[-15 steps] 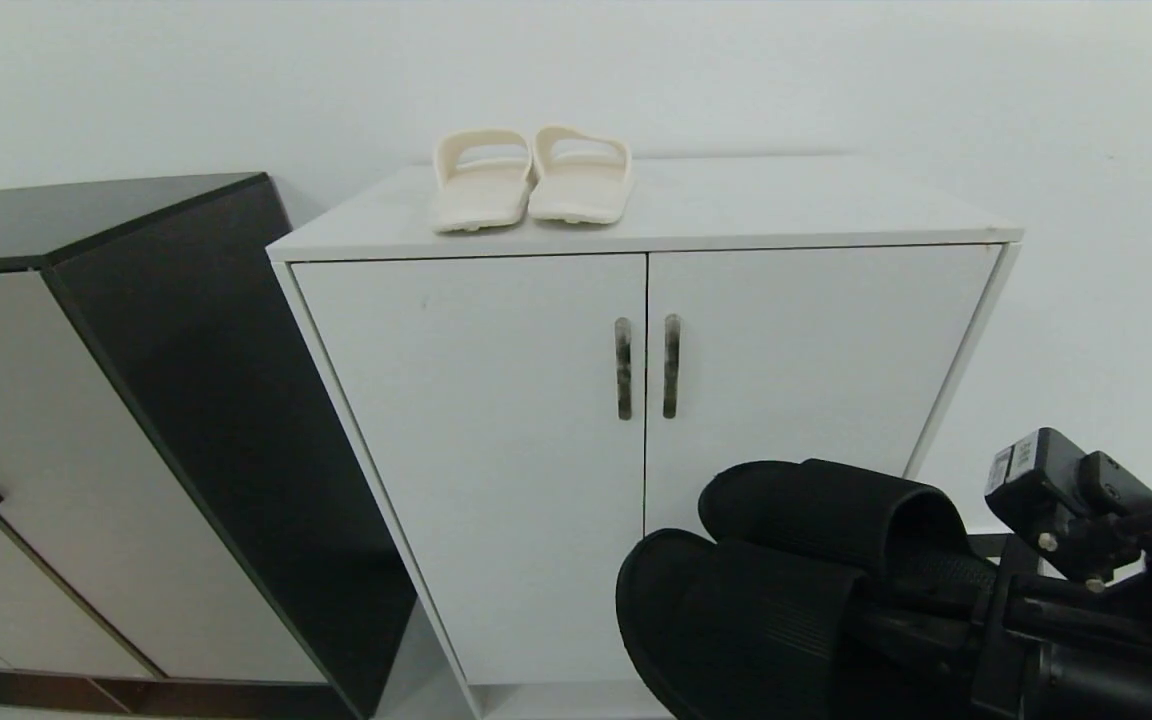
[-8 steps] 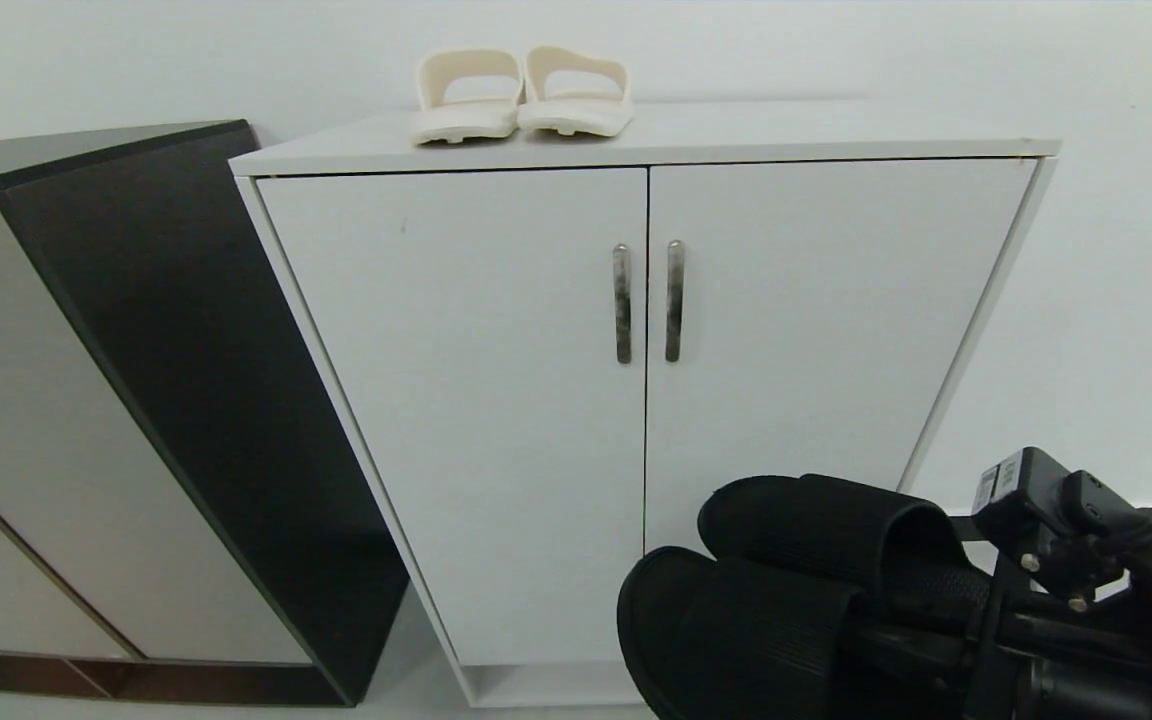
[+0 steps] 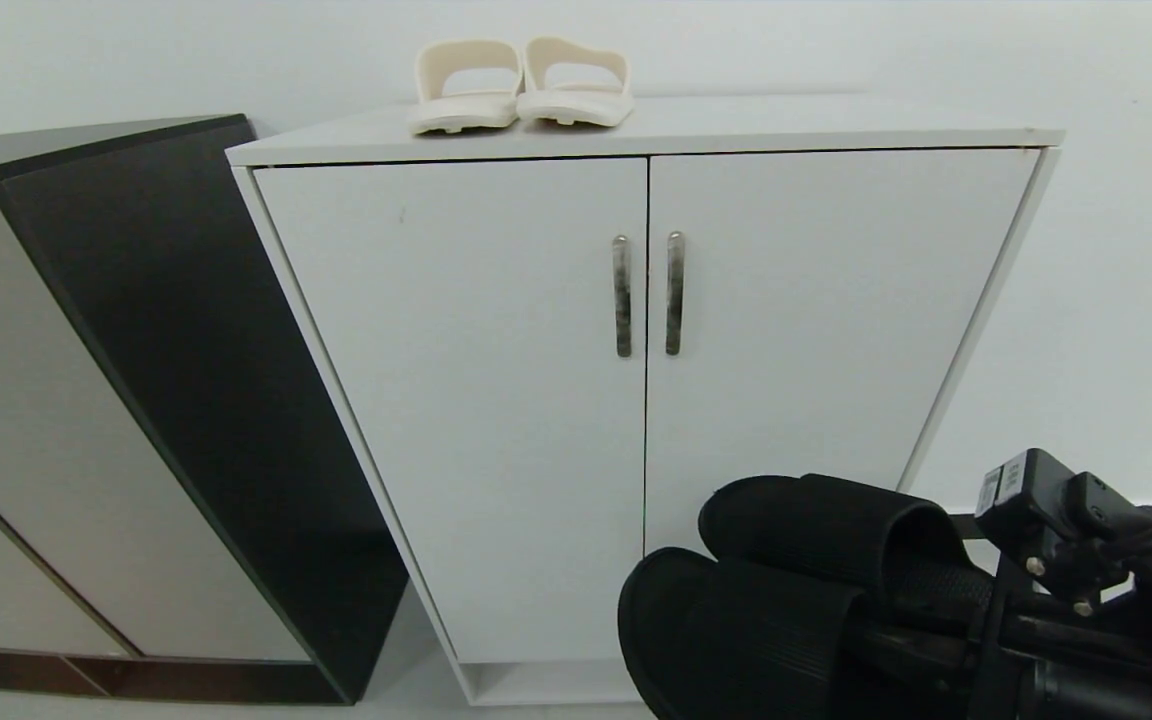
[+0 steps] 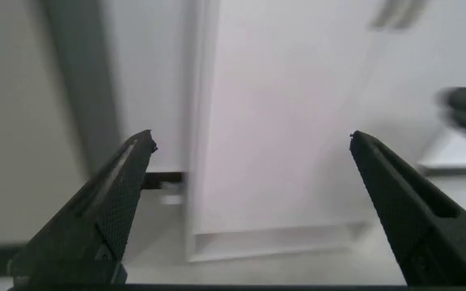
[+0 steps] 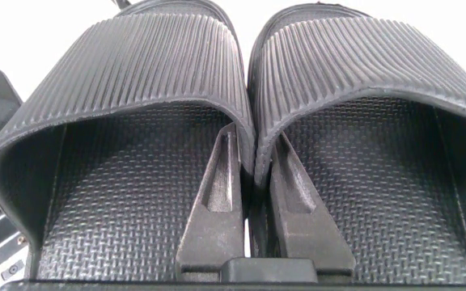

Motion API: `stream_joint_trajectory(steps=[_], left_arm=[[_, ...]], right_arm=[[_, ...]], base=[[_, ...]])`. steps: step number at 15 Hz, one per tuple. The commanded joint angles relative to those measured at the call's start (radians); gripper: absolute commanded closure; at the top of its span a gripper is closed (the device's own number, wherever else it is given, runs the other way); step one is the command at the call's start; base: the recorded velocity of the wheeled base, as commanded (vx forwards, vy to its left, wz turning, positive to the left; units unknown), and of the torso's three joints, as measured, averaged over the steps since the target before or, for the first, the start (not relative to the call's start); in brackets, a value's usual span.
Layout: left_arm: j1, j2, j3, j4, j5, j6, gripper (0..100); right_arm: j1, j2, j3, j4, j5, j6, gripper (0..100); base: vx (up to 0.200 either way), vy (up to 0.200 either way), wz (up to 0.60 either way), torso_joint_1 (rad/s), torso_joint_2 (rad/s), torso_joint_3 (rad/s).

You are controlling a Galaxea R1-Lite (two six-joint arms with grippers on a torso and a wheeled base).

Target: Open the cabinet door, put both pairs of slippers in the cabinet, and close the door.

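Right gripper [image 5: 253, 149]: its two fingers [image 5: 217, 210] stand narrow, pinched on the touching inner walls of the pair of black ribbed rubber slippers [image 3: 766, 620]. One finger lies on each studded footbed, with its tip under that slipper's strap.
Black slippers: held side by side, one on either side of the right fingers. The toes point away from the fingers toward the cabinet, low before its right door [image 3: 816, 330].
Left gripper [image 4: 251, 141]: fingers [image 4: 112, 210] spread wide, with nothing between them.
White two-door wooden cabinet [image 3: 496, 450]: beyond both sets of fingers, with both doors shut. In the left wrist view, its lower left corner and foot lie past the gap between the left fingers.
Pair of slim upright metal handles [image 3: 622, 296]: side by side at the seam where the doors meet, above the right fingers and apart from both grippers.
Pair of cream open-toe foam slippers [image 3: 481, 105]: on the cabinet top [image 3: 786, 125], side by side and touching, left of its middle and near the front edge. They are well above and beyond the fingers.
Dark-sided cabinet with a pale front [image 3: 186, 380]: just beside the white cabinet's left side, beyond the left fingers.
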Motion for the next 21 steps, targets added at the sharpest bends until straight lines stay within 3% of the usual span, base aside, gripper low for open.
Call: stream_joint_trajectory(steps=[1,3,4,5,6,7,8,9,13,15,17,18,20,21], left_arm=[[-0.012,0.354,-0.076,-0.139,-0.248,-0.027,0],[-0.019,0.515,-0.079,-0.282,-0.409,-0.024,0],[-0.054,0.585,-0.099,-0.338,-0.463,-0.017,0],[-0.118,0.656,-0.12,-0.371,-0.463,0.005,0],[-0.177,0.713,-0.134,-0.391,-0.454,0.054,0],[-0.19,0.734,-0.137,-0.395,-0.446,0.071,0],[-0.273,0.86,-0.183,-0.421,-0.374,0.166,0],[-0.335,0.921,-0.223,-0.434,-0.309,0.172,0],[-0.594,1.075,-0.372,-0.542,-0.079,0.147,0],[-0.657,1.178,-0.488,-0.538,-0.033,0.149,0],[-0.706,1.225,-0.582,-0.535,-0.055,0.128,0],[-0.709,1.254,-0.63,-0.535,-0.09,0.092,0],[-0.716,1.305,-0.715,-0.519,-0.154,0.054,0],[-0.724,1.337,-0.765,-0.495,-0.159,0.046,0]], right_arm=[[0.0,-0.001,0.008,0.0,-0.001,-0.005,100],[0.0,0.0,0.019,0.0,-0.001,-0.046,100],[0.0,0.0,0.024,0.0,-0.001,-0.051,100],[0.0,0.0,0.025,-0.002,0.0,-0.049,100],[0.0,0.002,0.03,-0.002,0.0,-0.049,100],[0.0,0.002,0.03,-0.002,0.0,-0.051,100],[0.0,0.008,0.024,-0.003,0.0,-0.048,100],[0.0,0.011,0.024,-0.003,-0.001,-0.048,100],[0.0,0.012,0.024,-0.002,-0.003,-0.049,100],[-0.001,0.012,0.024,-0.002,-0.004,-0.048,100],[-0.001,0.014,0.024,-0.002,-0.004,-0.046,100],[-0.003,0.018,0.024,-0.002,-0.004,-0.046,100],[-0.003,0.031,0.02,-0.002,-0.004,-0.046,100],[-0.003,0.037,0.016,-0.002,-0.004,-0.046,100]], base=[[0.0,0.0,0.0,0.0,0.0,0.0],[0.0,0.0,0.0,0.0,0.0,0.0],[0.0,0.0,0.0,0.0,0.0,0.0],[0.0,0.0,0.0,0.0,0.0,0.0],[0.0,0.0,0.0,0.0,0.0,0.0],[0.0,0.0,0.0,0.0,0.0,0.0],[0.0,0.0,0.0,0.0,0.0,0.0],[0.0,0.0,0.0,0.0,0.0,0.0],[0.0,0.0,0.0,0.0,0.0,0.0],[0.0,0.0,0.0,0.0,0.0,0.0],[0.0,0.0,0.0,0.0,0.0,0.0],[0.0,0.0,0.0,0.0,0.0,0.0],[0.0,0.0,0.0,0.0,0.0,0.0],[0.0,0.0,0.0,0.0,0.0,0.0]])
